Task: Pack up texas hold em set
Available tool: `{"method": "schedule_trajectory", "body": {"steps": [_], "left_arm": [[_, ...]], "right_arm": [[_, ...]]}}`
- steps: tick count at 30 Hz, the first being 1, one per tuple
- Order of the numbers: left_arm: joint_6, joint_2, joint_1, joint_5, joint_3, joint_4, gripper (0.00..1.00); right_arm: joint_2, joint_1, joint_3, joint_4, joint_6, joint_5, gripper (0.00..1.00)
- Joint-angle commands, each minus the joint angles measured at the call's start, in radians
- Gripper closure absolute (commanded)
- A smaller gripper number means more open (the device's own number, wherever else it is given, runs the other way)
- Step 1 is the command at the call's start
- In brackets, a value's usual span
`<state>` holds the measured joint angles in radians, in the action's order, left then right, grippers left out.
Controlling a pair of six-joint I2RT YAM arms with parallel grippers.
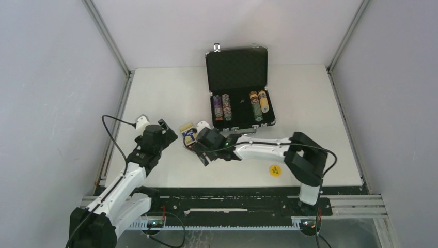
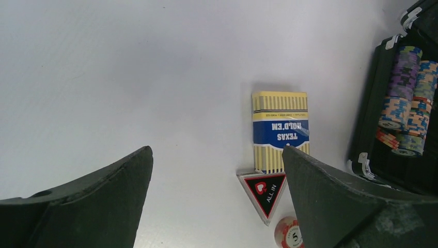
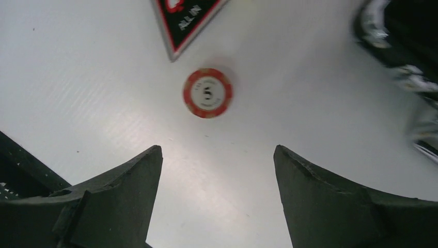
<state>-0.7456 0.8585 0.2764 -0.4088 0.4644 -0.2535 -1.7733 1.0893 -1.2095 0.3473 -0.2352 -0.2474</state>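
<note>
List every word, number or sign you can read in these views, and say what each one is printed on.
"TEXAS HOLD'EM": on the card box, upside down in the left wrist view.
"ALL IN": on the triangular token.
"5": on the loose red chip.
Yellow round token: print too small to read.
Chip rows in the case: markings too small to read.

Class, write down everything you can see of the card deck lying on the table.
The card deck is a rectangular box, seemingly glossy card: yellow striped ends, a blue middle band reading TEXAS HOLD'EM in white, upside down from the left wrist. It lies flat on the white table, outside the open briefcase. Its near short edge meets or nearly meets the triangular ALL IN token. Nothing holds it.
</note>
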Motion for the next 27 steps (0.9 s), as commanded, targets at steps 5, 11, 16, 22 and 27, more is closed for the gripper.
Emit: {"method": "schedule_trajectory", "body": {"steps": [5, 11, 16, 22, 27], "left_arm": [[-0.028, 0.024, -0.02, 0.033, -0.014, 0.035, 0.0], [-0.019, 0.028, -0.021, 0.058, -0.021, 0.053, 0.0], [-0.014, 0.017, -0.021, 0.057, -0.028, 0.06, 0.0], [-0.011, 0.026, -0.021, 0.067, -0.025, 0.065, 0.0], [-0.012, 0.034, -0.022, 0.084, -0.027, 0.074, 0.0]], "right_arm": [[-0.142, 0.021, -0.126, -0.067, 0.026, 0.126, 0.14], [-0.198, -0.008, -0.171, -0.065, 0.043, 0.146, 0.17], [-0.242, -0.033, -0.21, -0.052, 0.067, 0.155, 0.18], [-0.268, -0.034, -0.234, -0.025, 0.077, 0.135, 0.19], [-0.263, -0.027, -0.205, -0.034, 0.053, 0.142, 0.28]]}}
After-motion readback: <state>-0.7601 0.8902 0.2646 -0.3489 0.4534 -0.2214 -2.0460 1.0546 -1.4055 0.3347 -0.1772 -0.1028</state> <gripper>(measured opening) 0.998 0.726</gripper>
